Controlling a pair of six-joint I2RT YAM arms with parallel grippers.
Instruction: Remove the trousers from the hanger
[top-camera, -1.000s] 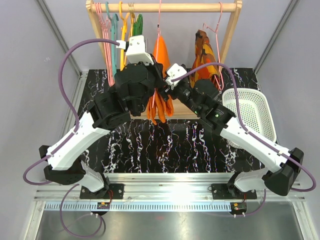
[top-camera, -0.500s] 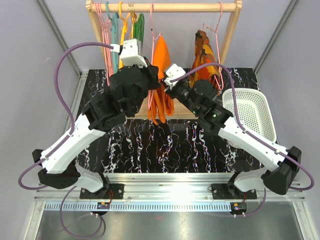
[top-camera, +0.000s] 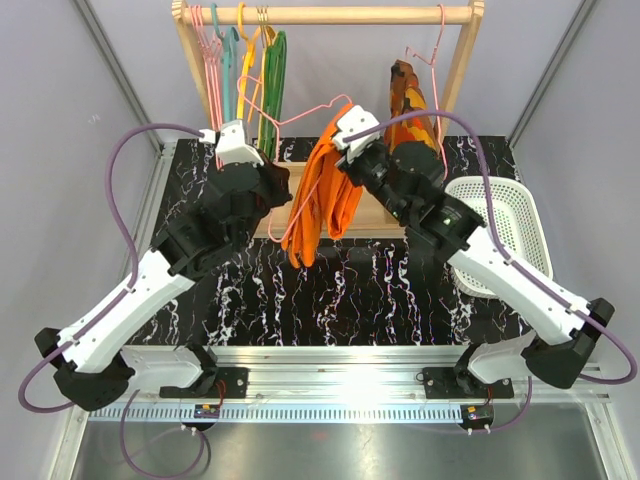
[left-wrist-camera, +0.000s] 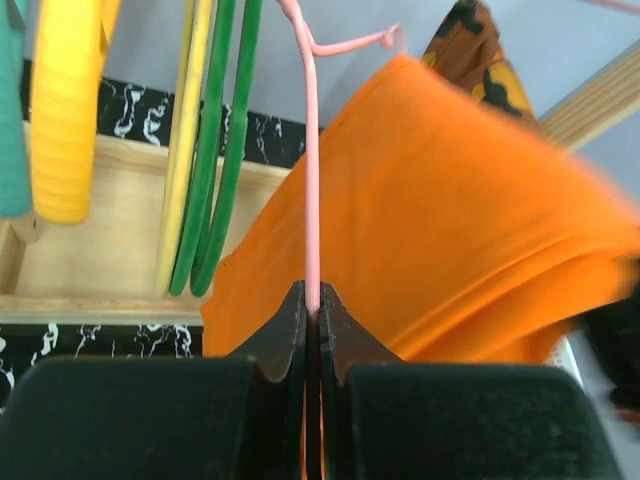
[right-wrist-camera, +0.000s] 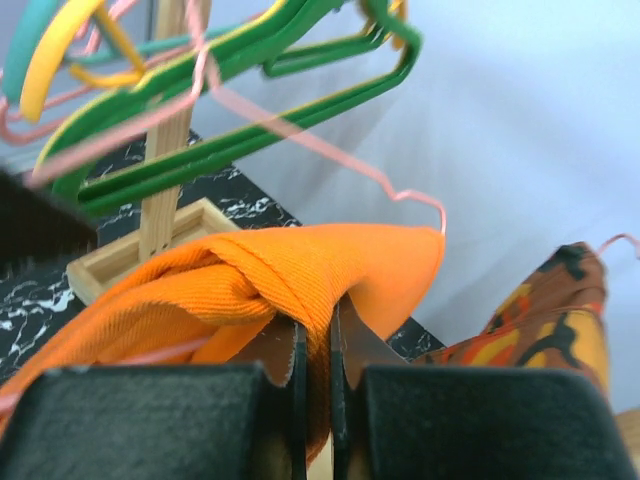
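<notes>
The pale-pink wire hanger (top-camera: 300, 121) is off the rail and tilted in the air, with the bright orange trousers (top-camera: 318, 195) draped over it and hanging limp toward the table. My left gripper (top-camera: 282, 188) is shut on the hanger; in the left wrist view the pink wire (left-wrist-camera: 311, 180) runs straight up out of the closed left gripper (left-wrist-camera: 311, 296), and the trousers (left-wrist-camera: 450, 220) fill the right side. My right gripper (top-camera: 341, 152) is shut on the trousers' upper fold. In the right wrist view, orange cloth (right-wrist-camera: 300, 265) is pinched in the right gripper (right-wrist-camera: 318, 328), and the hanger's hook (right-wrist-camera: 420, 200) is behind.
A wooden rack rail (top-camera: 330, 15) crosses the back, carrying green hangers (top-camera: 272, 70), a yellow hanger (top-camera: 243, 60) and pink ones at left. A camouflage garment (top-camera: 408, 100) hangs at right. A white basket (top-camera: 500, 225) sits on the black marbled table (top-camera: 380, 290).
The hanger with the trousers has come off the rail and moved down and toward me. My right gripper has shut on the trousers. My left arm has drawn back from the rack.
</notes>
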